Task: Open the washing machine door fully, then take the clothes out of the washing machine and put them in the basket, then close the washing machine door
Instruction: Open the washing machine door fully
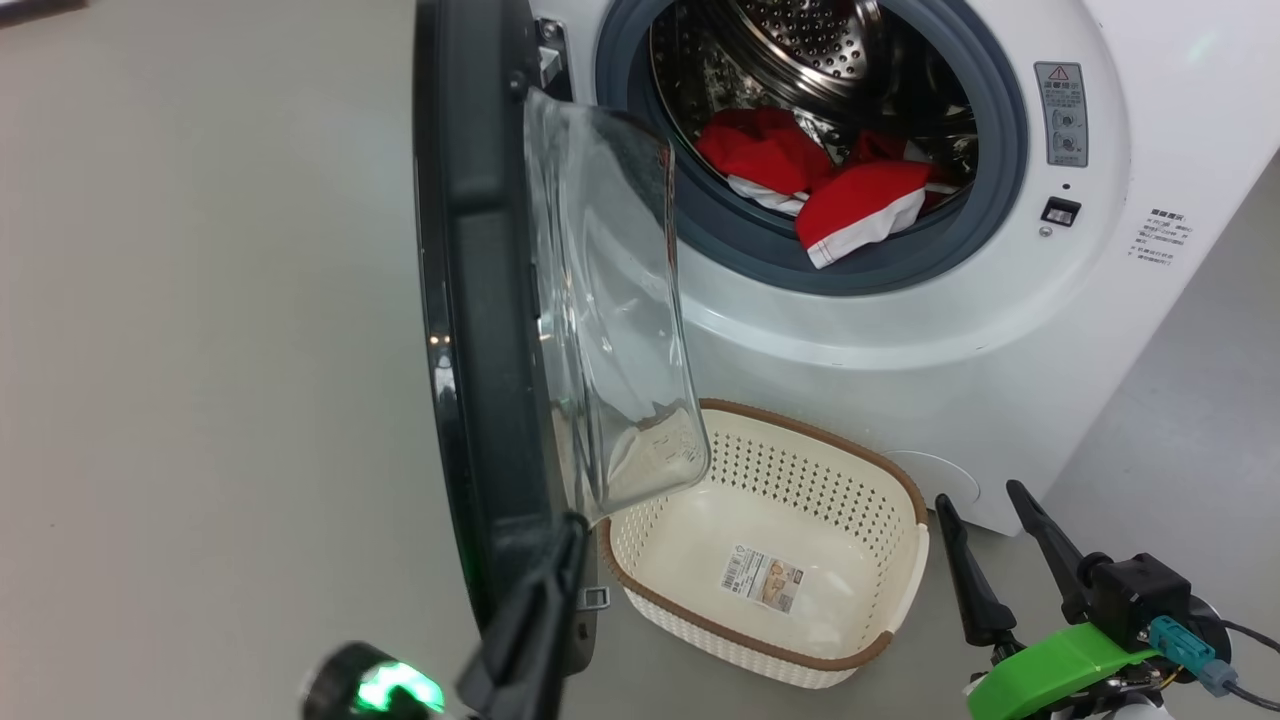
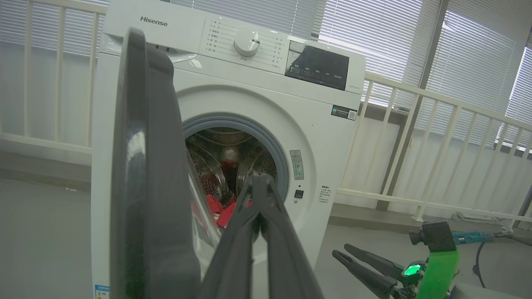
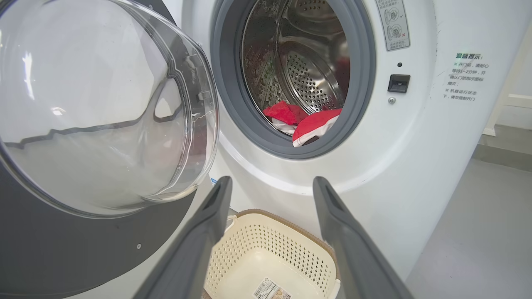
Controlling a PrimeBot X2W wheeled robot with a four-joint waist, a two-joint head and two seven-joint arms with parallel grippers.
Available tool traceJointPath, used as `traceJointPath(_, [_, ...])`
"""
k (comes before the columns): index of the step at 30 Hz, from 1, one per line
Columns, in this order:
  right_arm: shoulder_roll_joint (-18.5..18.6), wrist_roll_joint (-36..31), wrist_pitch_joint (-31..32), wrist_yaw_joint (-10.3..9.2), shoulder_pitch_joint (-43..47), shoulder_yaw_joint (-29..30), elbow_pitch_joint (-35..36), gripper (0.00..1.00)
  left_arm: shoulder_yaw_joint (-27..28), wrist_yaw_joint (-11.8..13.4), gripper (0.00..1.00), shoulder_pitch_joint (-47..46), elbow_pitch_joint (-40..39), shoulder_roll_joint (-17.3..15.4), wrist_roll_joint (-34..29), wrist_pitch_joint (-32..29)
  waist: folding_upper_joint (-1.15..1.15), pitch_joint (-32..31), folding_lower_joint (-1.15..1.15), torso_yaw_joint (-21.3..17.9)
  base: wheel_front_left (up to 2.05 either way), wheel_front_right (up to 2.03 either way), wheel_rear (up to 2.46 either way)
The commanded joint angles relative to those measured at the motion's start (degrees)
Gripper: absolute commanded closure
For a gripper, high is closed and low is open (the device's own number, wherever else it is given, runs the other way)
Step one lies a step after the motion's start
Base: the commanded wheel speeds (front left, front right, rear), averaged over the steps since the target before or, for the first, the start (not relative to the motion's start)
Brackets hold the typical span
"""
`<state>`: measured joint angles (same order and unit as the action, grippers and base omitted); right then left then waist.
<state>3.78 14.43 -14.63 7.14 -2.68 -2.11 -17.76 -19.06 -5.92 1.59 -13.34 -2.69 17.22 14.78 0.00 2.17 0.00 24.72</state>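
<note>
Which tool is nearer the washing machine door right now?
Left. The left tool, shut, is at the lower edge of the washing machine door; the right tool, open, is to the right of the basket.

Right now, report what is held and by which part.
Nothing is held: left gripper shut empty beside the washing machine door; right gripper open, empty.

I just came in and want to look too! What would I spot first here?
The bright red clothes jump out, lying in the shiny drum of the white washing machine. Its big dark door, with a bulging glass window, stands open on the left. A cream basket sits on the floor below the opening, with no clothes in it yet.
</note>
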Motion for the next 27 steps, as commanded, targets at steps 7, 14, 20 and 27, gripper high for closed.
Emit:
traceJointPath(7, [0.3, -0.4, -0.4, 0.35, -1.9, -0.9, 1.4, 0.00, -3.1, -0.4, 1.00, 0.1, 12.0, -0.2, 3.1, 0.2, 0.00, -0.2, 0.00, -0.3, 0.00, 0.00, 0.00])
traceJointPath(14, [0.2, -0.3, -0.4, 0.35, -1.7, -0.8, 1.6, 0.00, -2.1, 1.4, 1.00, -2.6, 19.3, -0.2, 5.8, 0.2, 0.00, -0.5, 0.00, -0.2, 0.00, 0.00, 0.00])
traceJointPath(20, [0.1, 0.0, -0.4, 0.35, -1.5, -0.9, 1.8, 0.00, -0.3, 2.0, 1.00, -3.9, 21.7, -0.2, 7.1, 0.2, 0.00, -1.0, 0.00, -0.1, 0.00, 0.00, 0.00])
traceJointPath(27, [0.0, 0.2, -0.4, 0.35, -1.1, -1.2, 2.0, 0.00, 2.2, 3.5, 1.00, -3.5, 21.7, -0.2, 6.7, 0.2, 0.00, -1.2, 0.00, 0.2, 0.00, 0.00, 0.00])
